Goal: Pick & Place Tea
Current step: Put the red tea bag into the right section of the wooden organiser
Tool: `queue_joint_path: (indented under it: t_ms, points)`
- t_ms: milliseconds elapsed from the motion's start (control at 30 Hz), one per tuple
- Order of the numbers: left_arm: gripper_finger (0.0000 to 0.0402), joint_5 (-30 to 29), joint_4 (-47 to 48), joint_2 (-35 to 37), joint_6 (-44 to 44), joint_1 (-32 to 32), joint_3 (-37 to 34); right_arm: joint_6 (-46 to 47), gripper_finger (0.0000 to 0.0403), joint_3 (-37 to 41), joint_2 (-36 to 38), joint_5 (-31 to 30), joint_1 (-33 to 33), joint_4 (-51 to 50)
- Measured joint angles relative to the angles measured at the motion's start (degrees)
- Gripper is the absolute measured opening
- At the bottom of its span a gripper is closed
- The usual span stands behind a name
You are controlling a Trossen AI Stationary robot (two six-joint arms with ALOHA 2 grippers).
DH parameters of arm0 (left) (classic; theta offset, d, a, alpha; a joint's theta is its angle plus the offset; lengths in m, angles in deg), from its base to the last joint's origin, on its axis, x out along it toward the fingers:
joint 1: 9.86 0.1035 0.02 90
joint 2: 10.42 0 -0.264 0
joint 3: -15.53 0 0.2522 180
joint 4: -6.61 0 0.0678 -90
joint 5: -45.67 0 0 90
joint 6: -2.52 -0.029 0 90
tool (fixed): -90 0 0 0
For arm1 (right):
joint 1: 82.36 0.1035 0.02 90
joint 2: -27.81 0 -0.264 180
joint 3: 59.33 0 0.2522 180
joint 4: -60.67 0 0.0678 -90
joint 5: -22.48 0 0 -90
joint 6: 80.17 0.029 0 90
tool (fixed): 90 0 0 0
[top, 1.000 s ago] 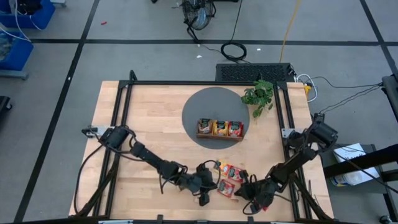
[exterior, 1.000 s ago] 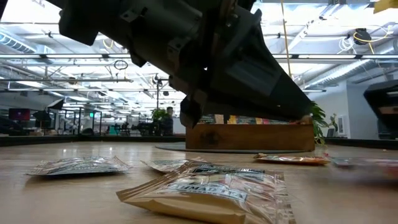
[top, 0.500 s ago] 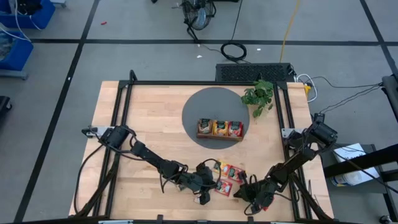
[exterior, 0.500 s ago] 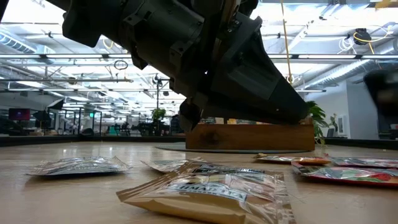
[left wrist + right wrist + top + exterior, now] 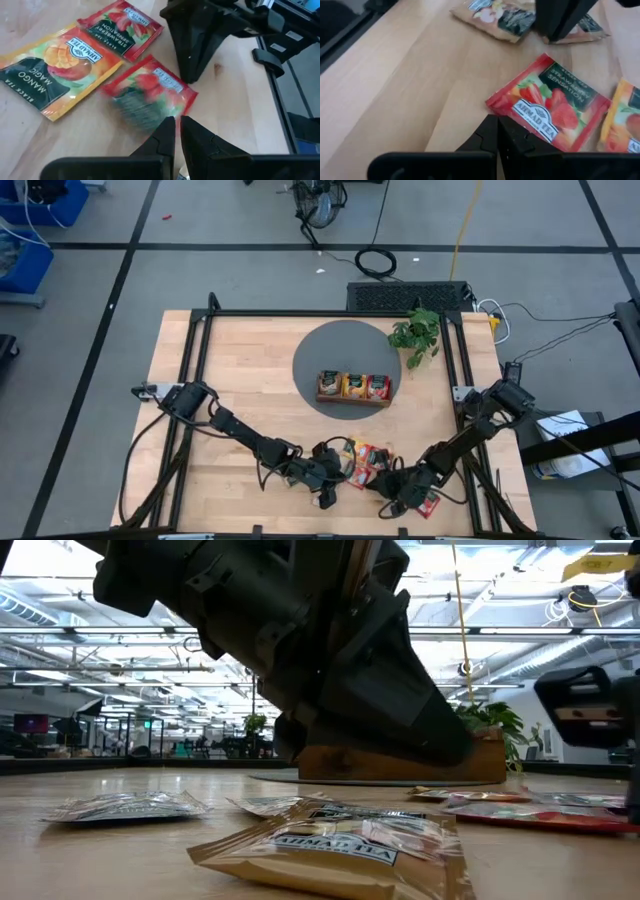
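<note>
From above, both arms are seen crowded at the bench's (image 5: 240, 380) near edge, where loose tea sachets (image 5: 362, 460) lie scattered between the left end effector (image 5: 335, 472) and the right end effector (image 5: 392, 492); the wooden tray (image 5: 353, 388), already loaded with sachets, sits on the grey round mat (image 5: 330, 350) toward the far edge, beside the plant (image 5: 415, 332), evidently as the drop-off point. From bench height, a pale sachet (image 5: 335, 845) is seen lying flat in front, with the dark bulk of an arm (image 5: 300, 630) lowered just over the pile and the tray behind it. Past the left wrist, nearly closed fingers (image 5: 164, 137) are held right at the edge of a red strawberry sachet (image 5: 150, 92), probably lined up for a pinch, though no sachet is seen lifted; a mango sachet (image 5: 55, 75) lies alongside. Past the right wrist, fingers (image 5: 487, 135) pressed fully together are moving at the corner of the same red sachet (image 5: 550, 102), gripping nothing visible.
</note>
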Motion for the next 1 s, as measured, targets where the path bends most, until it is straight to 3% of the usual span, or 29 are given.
queue_joint_path:
  t_ms: [300, 467, 700, 1000]
  points:
    - [0.0041, -0.04, 0.43, 0.09, -1.74, -0.06, 0.00, 2.09, 0.0000, -0.13, -1.40, 1.33, -0.67, 0.33]
    - [0.0083, -0.26, 0.36, 0.67, -2.48, -0.11, 0.02, -3.51, 0.0000, 0.17, 1.53, 1.41, 1.25, 1.14]
    - [0.0163, 0.21, 2.36, 0.66, -0.22, -0.04, 0.00, -8.16, 0.0000, 0.11, 3.65, -4.19, 0.83, 2.24]
    - [0.0208, -0.03, 5.87, 0.66, 2.43, 0.28, 0.01, -5.10, 0.0000, 0.02, -0.01, -0.42, -2.77, 2.54]
